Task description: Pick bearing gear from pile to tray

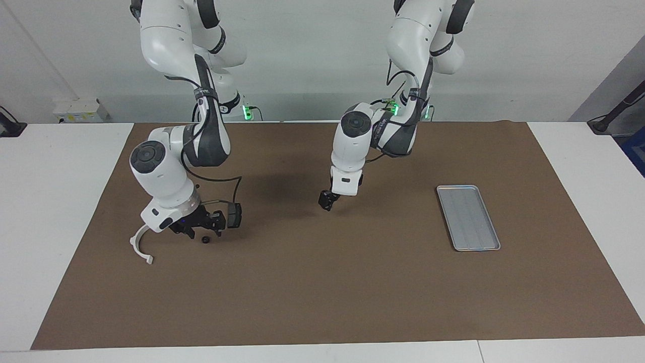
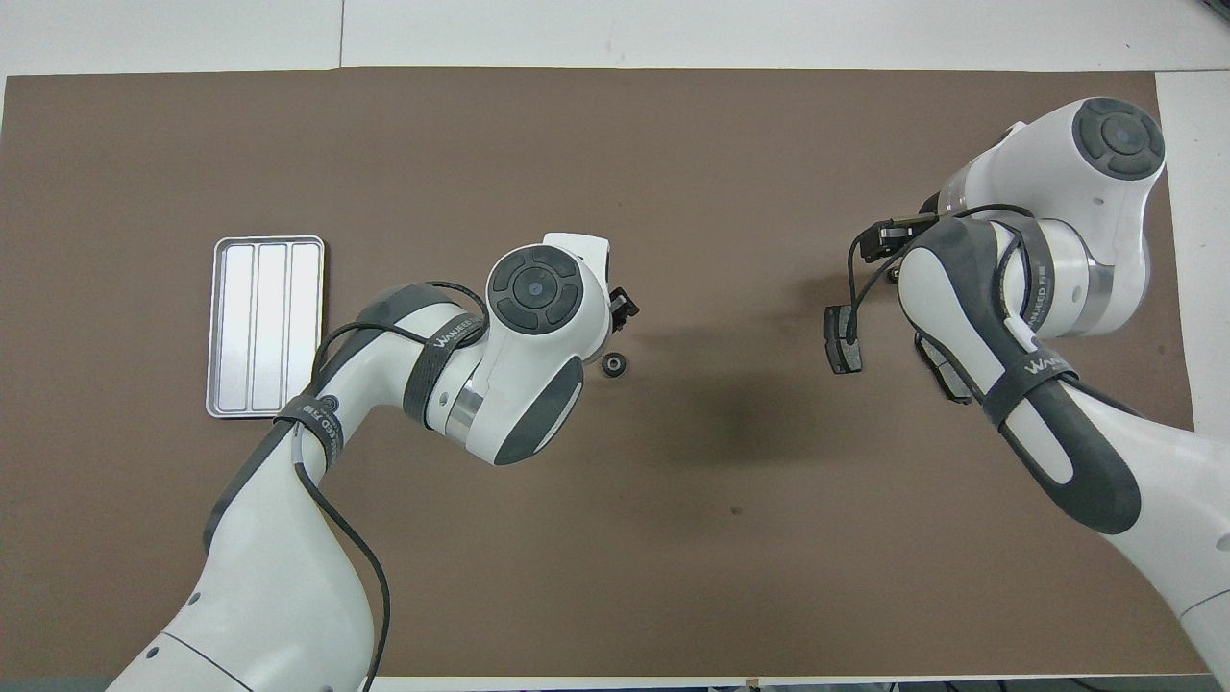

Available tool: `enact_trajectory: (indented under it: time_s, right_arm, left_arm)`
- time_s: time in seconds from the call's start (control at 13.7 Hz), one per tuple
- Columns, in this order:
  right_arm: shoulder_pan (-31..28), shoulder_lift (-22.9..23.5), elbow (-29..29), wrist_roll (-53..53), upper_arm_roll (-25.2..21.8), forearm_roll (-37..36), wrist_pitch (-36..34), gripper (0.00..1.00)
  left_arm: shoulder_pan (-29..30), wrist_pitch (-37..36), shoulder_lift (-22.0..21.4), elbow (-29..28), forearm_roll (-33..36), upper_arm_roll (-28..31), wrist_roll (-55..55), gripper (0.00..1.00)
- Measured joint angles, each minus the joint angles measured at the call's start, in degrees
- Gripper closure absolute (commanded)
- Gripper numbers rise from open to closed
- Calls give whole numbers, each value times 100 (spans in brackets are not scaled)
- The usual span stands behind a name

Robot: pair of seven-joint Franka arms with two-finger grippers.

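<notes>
One bearing gear (image 2: 613,364) shows only overhead, centre frame; facing, my left gripper (image 1: 326,203) covers it, wide open, empty. Right gripper (image 1: 198,231) hangs over the pile; its state I can't tell.

One camera sits high across the table, facing both robots, wide enough to take in the whole brown rectangular mat (image 1: 322,282). The other looks steeply down from above the robots' end — both share that mat and the flat silver-grey metal tray (image 1: 468,218) (image 2: 266,327).

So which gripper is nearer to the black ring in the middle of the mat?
Left. The left gripper is right at the black ring; the right gripper is over the pile.
</notes>
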Motion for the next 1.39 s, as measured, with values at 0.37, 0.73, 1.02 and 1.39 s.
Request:
enact_trajectory:
  time_s: [0.37, 0.73, 1.02, 1.39]
  right_arm:
    - [-152, 8, -237, -220, -13, -4, 201, 18]
    - [-205, 24, -369, -282, -6, -4, 427, 18]
    - [-205, 105, -397, -282, -6, -4, 549, 18]
    - [-197, 200, -401, -282, 14, -4, 615, 18]
  left_arm:
    - [-151, 65, 83, 1, 5, -4, -240, 0]
    - [-343, 80, 333, 27, 124, 13, -470, 0]
    - [-355, -154, 641, 598, 144, 76, -548, 0]
    - [-357, 55, 758, 598, 228, 94, -845, 5]
